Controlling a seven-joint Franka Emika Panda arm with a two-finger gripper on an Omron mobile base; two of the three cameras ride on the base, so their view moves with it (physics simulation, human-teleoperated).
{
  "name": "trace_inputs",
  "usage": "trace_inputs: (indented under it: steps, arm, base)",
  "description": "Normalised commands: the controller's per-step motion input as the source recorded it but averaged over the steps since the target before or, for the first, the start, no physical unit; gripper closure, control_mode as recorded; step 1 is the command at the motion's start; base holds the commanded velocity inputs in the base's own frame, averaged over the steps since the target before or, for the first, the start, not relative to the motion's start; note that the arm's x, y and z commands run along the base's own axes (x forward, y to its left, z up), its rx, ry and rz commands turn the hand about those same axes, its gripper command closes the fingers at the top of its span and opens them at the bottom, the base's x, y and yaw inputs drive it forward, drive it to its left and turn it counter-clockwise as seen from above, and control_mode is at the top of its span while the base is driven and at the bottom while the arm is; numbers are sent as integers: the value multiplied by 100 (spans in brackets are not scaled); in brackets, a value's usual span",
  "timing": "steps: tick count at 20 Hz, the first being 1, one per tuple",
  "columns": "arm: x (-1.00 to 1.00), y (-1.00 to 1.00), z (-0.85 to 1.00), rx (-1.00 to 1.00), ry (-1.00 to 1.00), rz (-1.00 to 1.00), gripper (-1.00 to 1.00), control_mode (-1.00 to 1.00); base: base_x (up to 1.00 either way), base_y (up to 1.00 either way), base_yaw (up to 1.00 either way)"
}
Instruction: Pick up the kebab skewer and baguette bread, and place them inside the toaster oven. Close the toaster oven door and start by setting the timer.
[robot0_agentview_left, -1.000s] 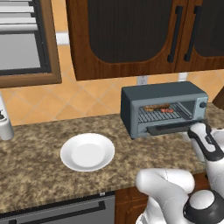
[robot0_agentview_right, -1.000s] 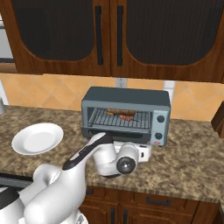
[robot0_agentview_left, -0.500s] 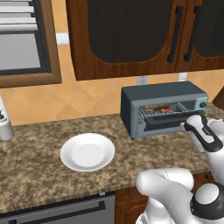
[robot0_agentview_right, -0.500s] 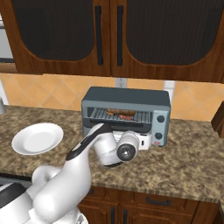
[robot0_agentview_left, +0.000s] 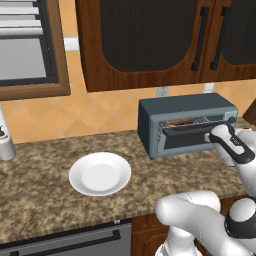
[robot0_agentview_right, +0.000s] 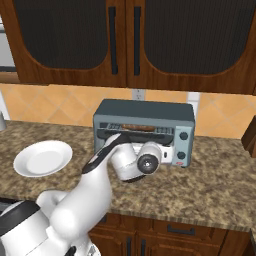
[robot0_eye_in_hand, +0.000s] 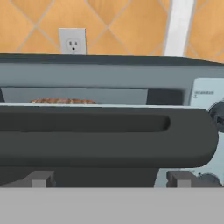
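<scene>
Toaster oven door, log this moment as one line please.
toaster oven door: nearly shut | food: inside toaster oven | tool: open, at door handle | plate: bare

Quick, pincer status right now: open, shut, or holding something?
Pincer: open, holding nothing, right up against the toaster oven door handle, door nearly shut.

My finger tips (robot0_eye_in_hand: 42, 178) are grey, and just beyond them the toaster oven door (robot0_eye_in_hand: 105, 135) carries a dark charcoal bar handle (robot0_eye_in_hand: 87, 146); the toaster oven (robot0_agentview_left: 186, 125) body is blue-grey with a dark top; past my jaws, a reddish-brown baguette bread (robot0_eye_in_hand: 63, 101) shows inside; the plate (robot0_agentview_left: 100, 173) is plain white; the counter (robot0_agentview_left: 40, 195) is speckled brown granite; the backsplash (robot0_eye_in_hand: 127, 26) is orange diamond tile; the outlet (robot0_eye_in_hand: 72, 40) is white.
</scene>
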Motion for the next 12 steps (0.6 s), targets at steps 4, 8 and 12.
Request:
trace_inputs:
  steps: [4,8,12]
  arm:
    - [25,3,10,0,0,0,-100,-100]
    - [24,4,9,0,0,0,-100,-100]
    - [24,6,6,0,0,0,-100,-100]
  base:
    - [0,0,0]
    - [0,0,0]
    - [0,0,0]
